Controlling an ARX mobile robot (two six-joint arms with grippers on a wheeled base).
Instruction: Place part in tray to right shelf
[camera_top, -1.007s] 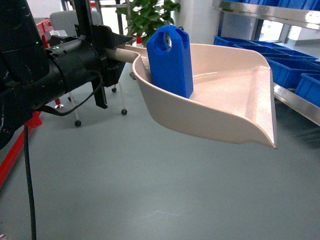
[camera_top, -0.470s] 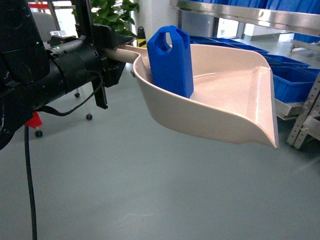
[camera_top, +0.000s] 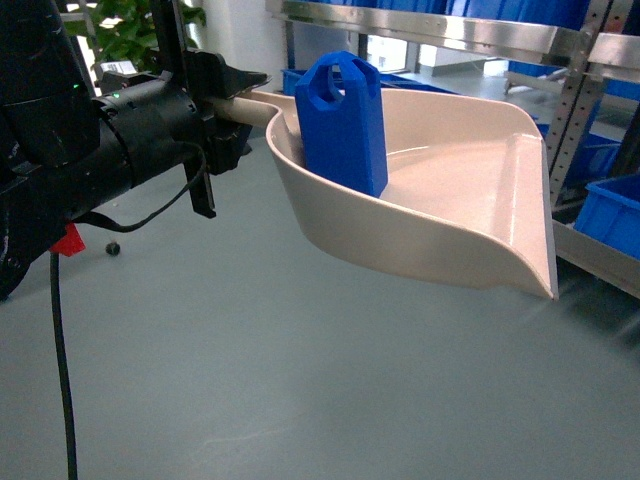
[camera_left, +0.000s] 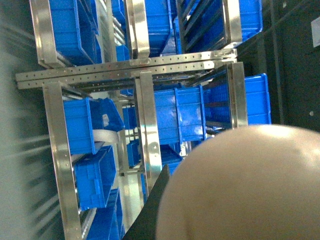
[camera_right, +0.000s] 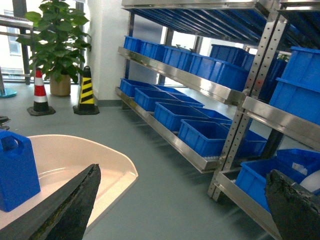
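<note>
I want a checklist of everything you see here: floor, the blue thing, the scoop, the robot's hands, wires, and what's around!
Surface: grey floor, bare near the robot.
Job's things: part upright inside tray, held above floor; right shelf with blue crates nearby.
Clutter: nothing seen.
Grippers: left gripper shut on the tray's handle; right gripper open, empty.
Cables: black cable hanging at left.
Surroundings: plant, striped cones.

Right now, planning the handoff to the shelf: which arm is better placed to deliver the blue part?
Left. Its gripper holds the tray carrying the part, near the shelf. The right gripper is open, empty.
</note>
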